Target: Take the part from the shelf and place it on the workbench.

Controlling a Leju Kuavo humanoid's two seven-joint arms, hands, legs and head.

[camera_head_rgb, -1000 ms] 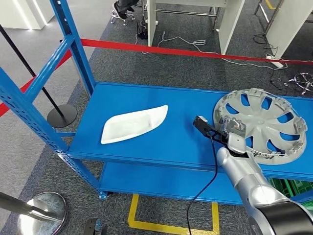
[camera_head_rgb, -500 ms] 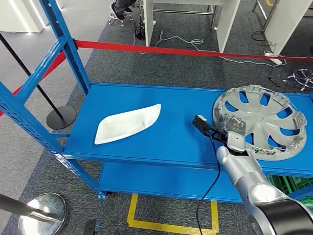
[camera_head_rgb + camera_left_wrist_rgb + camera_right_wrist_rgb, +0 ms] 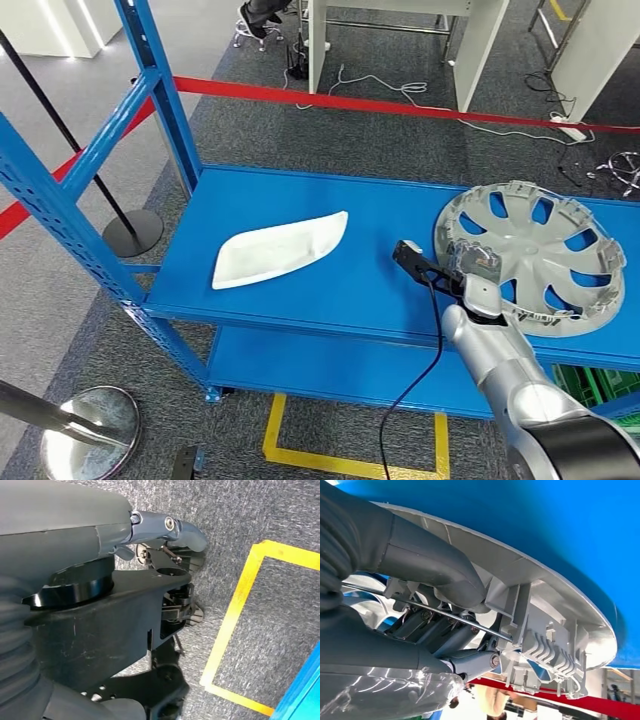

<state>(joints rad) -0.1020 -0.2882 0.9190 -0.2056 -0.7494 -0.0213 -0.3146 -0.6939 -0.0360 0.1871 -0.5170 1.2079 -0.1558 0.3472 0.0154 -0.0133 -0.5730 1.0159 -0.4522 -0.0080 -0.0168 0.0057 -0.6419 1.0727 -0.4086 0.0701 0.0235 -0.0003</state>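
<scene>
A silver hubcap [image 3: 543,250] lies at the right end of the blue shelf [image 3: 377,290]. My right hand [image 3: 472,262] grips its near-left rim. In the right wrist view the thumb [image 3: 429,565] lies over the hubcap's rim [image 3: 546,595] and the darker fingers reach under it. A white curved part [image 3: 279,250] lies flat on the shelf to the left, well apart from the hand. My left hand [image 3: 166,580] hangs over the grey carpet with nothing in it.
Blue shelf uprights [image 3: 162,95] rise at the left. A red barrier tape [image 3: 392,105] runs behind the shelf. Stanchion bases [image 3: 90,435] stand on the floor at the left. Yellow floor tape [image 3: 347,462] lies below the shelf, and a green crate [image 3: 596,385] sits low right.
The whole picture has shifted a little left and back, so the camera moved. My right hand stays on the hubcap's rim, and both parts lie where they were.
</scene>
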